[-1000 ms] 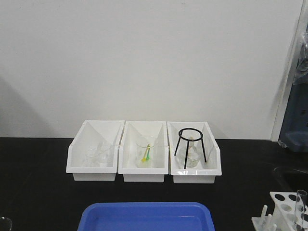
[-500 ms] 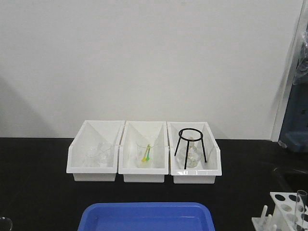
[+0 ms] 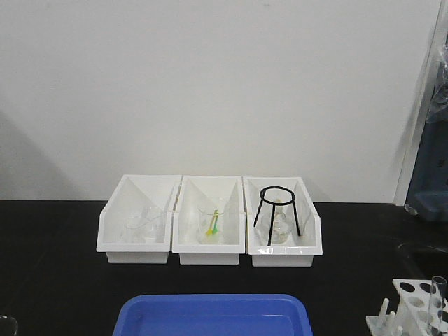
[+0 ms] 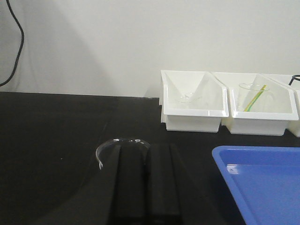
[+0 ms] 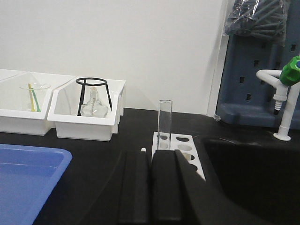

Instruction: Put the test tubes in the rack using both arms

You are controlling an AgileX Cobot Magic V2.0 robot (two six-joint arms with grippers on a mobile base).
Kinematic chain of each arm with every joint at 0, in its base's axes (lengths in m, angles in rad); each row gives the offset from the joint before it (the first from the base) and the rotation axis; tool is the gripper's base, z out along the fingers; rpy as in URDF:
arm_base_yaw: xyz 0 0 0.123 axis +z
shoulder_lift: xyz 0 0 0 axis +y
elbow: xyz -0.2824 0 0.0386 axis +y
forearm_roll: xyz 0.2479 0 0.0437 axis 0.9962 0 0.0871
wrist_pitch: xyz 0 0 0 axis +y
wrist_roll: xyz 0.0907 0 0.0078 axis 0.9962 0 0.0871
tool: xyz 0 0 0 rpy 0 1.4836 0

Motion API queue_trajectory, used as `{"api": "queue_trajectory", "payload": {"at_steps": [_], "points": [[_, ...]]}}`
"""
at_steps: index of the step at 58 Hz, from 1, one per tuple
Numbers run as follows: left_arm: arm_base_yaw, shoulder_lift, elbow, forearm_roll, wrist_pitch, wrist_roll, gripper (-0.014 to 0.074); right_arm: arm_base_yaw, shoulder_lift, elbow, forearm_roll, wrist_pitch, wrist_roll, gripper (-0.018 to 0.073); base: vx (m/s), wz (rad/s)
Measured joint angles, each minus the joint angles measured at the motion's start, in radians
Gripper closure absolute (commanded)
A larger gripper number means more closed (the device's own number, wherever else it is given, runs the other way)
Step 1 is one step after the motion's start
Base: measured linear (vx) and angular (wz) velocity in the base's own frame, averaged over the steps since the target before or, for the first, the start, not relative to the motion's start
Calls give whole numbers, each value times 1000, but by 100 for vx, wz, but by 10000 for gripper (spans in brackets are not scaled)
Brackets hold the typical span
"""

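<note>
Countertop (image 3: 56, 280) black | wall (image 3: 210, 84) white | left fingers (image 4: 145, 154) together | right fingers (image 5: 151, 161) together

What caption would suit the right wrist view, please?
Shut right gripper facing the rack holding one upright test tube.

I see a plain white wall (image 3: 224, 84) behind a black benchtop (image 3: 56, 266). On my right stands a blue-grey pegboard panel (image 5: 253, 75) with a clear plastic bag (image 5: 260, 18) hanging at its top. Beside it, 1 white tap (image 5: 283, 103) with a green knob rises over a dark sink basin (image 5: 253, 178). A black cable (image 4: 14, 37) hangs down the wall at far left. Light is even and soft.
</note>
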State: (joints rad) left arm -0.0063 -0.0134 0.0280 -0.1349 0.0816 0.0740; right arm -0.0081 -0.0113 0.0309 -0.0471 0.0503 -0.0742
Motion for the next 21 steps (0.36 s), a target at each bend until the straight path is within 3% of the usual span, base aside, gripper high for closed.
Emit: {"api": "queue_trajectory", "payload": {"at_steps": [21], "points": [[0,0,0,0,0,0,601,0,0,0,0,0,0,571,0,0]]}}
